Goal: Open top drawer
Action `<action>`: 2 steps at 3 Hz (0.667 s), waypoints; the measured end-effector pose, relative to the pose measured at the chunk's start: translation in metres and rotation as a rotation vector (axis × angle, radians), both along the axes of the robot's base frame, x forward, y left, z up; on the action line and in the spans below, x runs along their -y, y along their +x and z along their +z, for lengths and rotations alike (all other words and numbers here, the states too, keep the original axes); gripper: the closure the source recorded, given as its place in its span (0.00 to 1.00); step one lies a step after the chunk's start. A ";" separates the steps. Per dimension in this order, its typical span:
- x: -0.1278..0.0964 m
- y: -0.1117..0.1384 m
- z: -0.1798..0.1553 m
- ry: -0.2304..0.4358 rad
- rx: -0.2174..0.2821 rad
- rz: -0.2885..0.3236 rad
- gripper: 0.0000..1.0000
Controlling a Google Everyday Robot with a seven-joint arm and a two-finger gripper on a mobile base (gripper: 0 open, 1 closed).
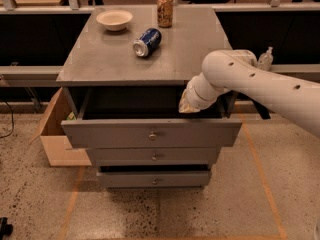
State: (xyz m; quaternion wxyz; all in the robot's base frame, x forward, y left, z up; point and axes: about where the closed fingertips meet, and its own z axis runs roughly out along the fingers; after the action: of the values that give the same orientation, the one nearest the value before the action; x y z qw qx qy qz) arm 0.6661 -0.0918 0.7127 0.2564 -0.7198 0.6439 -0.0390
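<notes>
The top drawer is the widest grey drawer, pulled out from the cabinet, with a small round metal knob at its centre. Its dark inside shows behind the front. My white arm comes in from the right. The gripper is at the arm's end, just above the drawer's right front part, under the cabinet top's front edge. Two narrower grey drawers sit below.
On the grey cabinet top are a beige bowl, a blue can lying on its side and an upright brown can. An open cardboard box stands on the floor to the left. Railings run behind.
</notes>
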 end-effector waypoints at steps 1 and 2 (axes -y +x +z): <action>-0.002 0.007 -0.021 -0.014 -0.020 0.003 1.00; -0.002 0.005 -0.041 -0.021 -0.052 0.011 1.00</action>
State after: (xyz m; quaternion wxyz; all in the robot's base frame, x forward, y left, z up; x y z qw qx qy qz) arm 0.6710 -0.0896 0.6721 0.2321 -0.7268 0.6460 -0.0254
